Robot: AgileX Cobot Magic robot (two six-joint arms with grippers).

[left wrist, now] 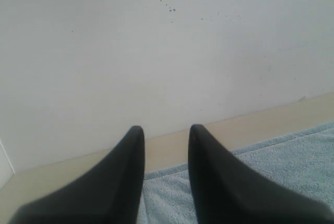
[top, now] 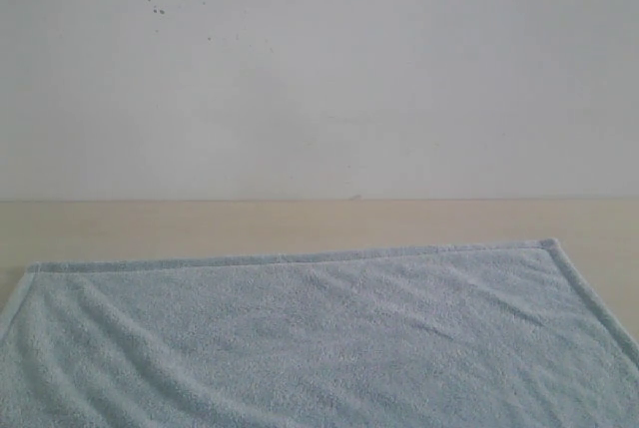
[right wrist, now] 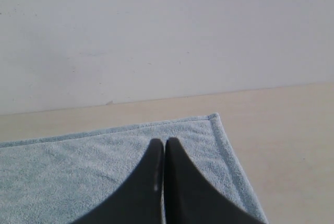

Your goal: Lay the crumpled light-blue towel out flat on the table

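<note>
A plain white wall (top: pixel 319 69) fills the upper half of the exterior view, marked only by a few dark specks (top: pixel 158 11). Below it runs the pale desk (top: pixel 300 223), bare in a strip along the wall and at the right.

The towel (top: pixel 319 338) lies on the desk on the near side of that strip, spanning almost its whole width. It looks close to flat, with only shallow ripples crossing the pile, so the spreading seems nearly finished. Its near edge is out of view.

It is soft, limp terry cloth, light for its size. Judging by that, it will sag and fold wherever it is lifted. The fluffy pile should grip the desk somewhat, so dragging it may bunch it up rather than let it slide.

The best places to hold it are the firmer hem (top: pixel 300 256) and the two far corners, left (top: pixel 35 270) and right (top: pixel 547 244). A pinch there should catch a single layer and allow a gentle outward pull. Grabbing mid-cloth would likely raise a new crease.

The left fingers (left wrist: pixel 122 182) stand part-way apart with nothing between them, well above the table and back from the far edge of the towel. The right fingers (right wrist: pixel 180 182) are pressed together and hold nothing, also high above the table, well back from the far right corner.
</note>
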